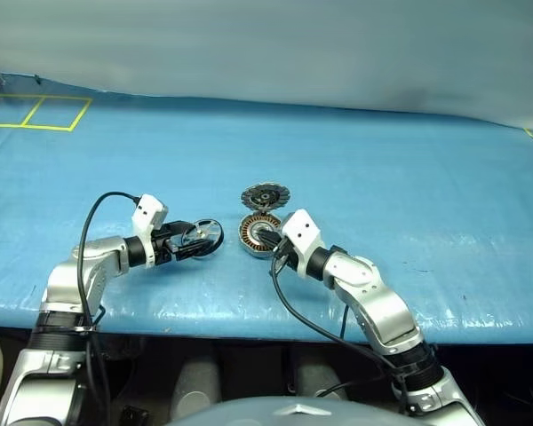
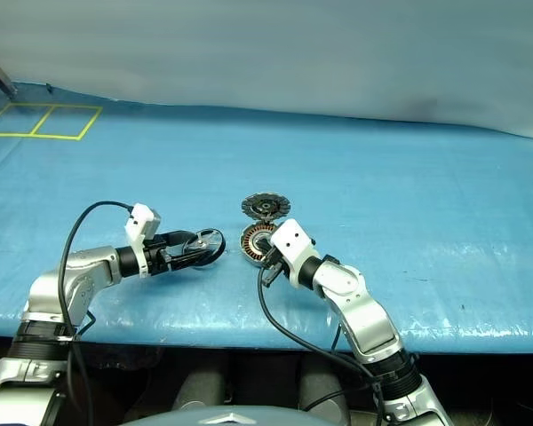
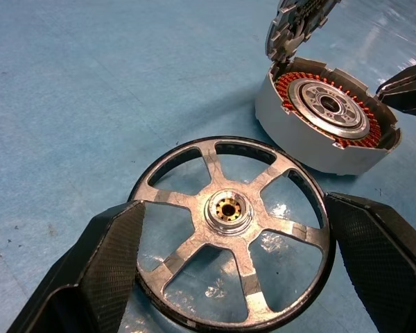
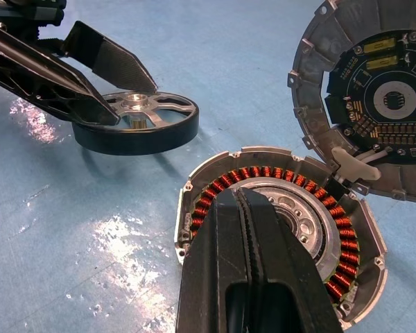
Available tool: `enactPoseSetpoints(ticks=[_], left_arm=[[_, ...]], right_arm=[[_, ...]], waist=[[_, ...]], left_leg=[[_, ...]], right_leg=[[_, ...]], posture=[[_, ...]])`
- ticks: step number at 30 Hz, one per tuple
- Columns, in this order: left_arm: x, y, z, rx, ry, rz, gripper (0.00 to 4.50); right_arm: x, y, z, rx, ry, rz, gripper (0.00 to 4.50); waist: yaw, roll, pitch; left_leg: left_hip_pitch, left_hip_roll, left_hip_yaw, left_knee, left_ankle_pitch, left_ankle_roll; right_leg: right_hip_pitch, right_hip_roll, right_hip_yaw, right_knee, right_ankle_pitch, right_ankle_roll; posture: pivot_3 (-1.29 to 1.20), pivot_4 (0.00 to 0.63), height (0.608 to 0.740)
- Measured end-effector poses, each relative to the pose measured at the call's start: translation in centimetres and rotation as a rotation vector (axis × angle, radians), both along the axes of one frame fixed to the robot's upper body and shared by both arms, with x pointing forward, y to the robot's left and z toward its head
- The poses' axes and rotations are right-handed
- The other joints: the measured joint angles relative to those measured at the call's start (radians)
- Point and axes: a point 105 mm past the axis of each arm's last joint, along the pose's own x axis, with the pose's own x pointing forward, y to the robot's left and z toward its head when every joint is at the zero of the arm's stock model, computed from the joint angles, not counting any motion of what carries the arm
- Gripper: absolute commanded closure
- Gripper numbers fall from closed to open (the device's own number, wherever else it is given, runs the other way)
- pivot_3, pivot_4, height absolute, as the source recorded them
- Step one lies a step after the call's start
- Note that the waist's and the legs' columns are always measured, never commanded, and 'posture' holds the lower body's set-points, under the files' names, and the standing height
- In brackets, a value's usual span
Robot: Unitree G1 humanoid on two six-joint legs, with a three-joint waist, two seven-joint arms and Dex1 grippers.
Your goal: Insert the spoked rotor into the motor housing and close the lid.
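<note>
Gripping the spoked rotor (image 3: 230, 230) by its dark rim between the 2 wide-spread fingers (image 3: 111, 250) of the left gripper (image 1: 194, 240), holding it flat just above the blue table cover (image 1: 409, 177). Sitting just beyond those fingertips, the motor housing (image 4: 281, 229), copper windings exposed. Reaching over its edge with the right gripper (image 4: 244, 208), fingers closed together, holding nothing. Standing open behind the housing, the lid (image 4: 374, 97).
</note>
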Motion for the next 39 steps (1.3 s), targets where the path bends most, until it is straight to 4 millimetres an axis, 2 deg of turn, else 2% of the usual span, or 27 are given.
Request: enactPoseSetpoints(ticks=[15, 19, 26, 34, 39], left_arm=[[0.31, -0.2, -0.05, -0.002, 0.01, 0.023, 0.0], [0.36, -0.09, -0.11, 0.004, 0.013, 0.032, 0.85], [0.66, -0.14, -0.23, 0.055, 0.001, 0.031, 0.85], [0.64, 0.33, -0.38, 0.283, -0.057, -0.075, 0.85], [0.79, 0.21, -0.21, 0.36, -0.093, -0.113, 0.85]], right_arm=[[-0.04, 0.07, -0.06, -0.003, 0.0, 0.0, 4.47], [-0.03, 0.05, -0.08, -0.004, 0.0, -0.002, 4.5], [0.07, -0.07, -0.12, -0.006, -0.001, -0.016, 4.5], [0.01, 0.06, -0.15, -0.004, 0.001, -0.014, 4.5], [-0.14, 0.52, -0.14, 0.004, 0.003, -0.004, 4.5]], waist=[[0.0, 0.0, 0.0], [0.0, 0.0, 0.0], [0.002, 0.0, 0.0], [-0.001, 0.0, 0.0], [-0.005, 0.001, -0.001]], left_leg=[[0.0, 0.0, 0.0, 0.001, 0.0, 0.0], [0.001, 0.0, 0.0, 0.001, 0.0, 0.0], [0.001, 0.0, 0.0, 0.001, 0.0, 0.0], [0.009, 0.0, 0.0, 0.0, 0.0, 0.0], [0.012, 0.001, 0.0, -0.001, 0.0, -0.001]], right_leg=[[0.001, 0.0, 0.0, 0.0, 0.0, 0.0], [0.001, 0.0, 0.0, 0.0, 0.0, 0.0], [0.001, 0.0, 0.0, 0.0, 0.0, 0.0], [0.004, 0.0, 0.0, 0.0, 0.0, 0.0], [0.004, -0.001, 0.0, 0.0, 0.0, 0.0]], posture=[[0.0, 0.15, 0.74], [0.0, 0.15, 0.74], [0.0, 0.15, 0.74], [0.0, 0.15, 0.74], [0.0, 0.15, 0.74]])
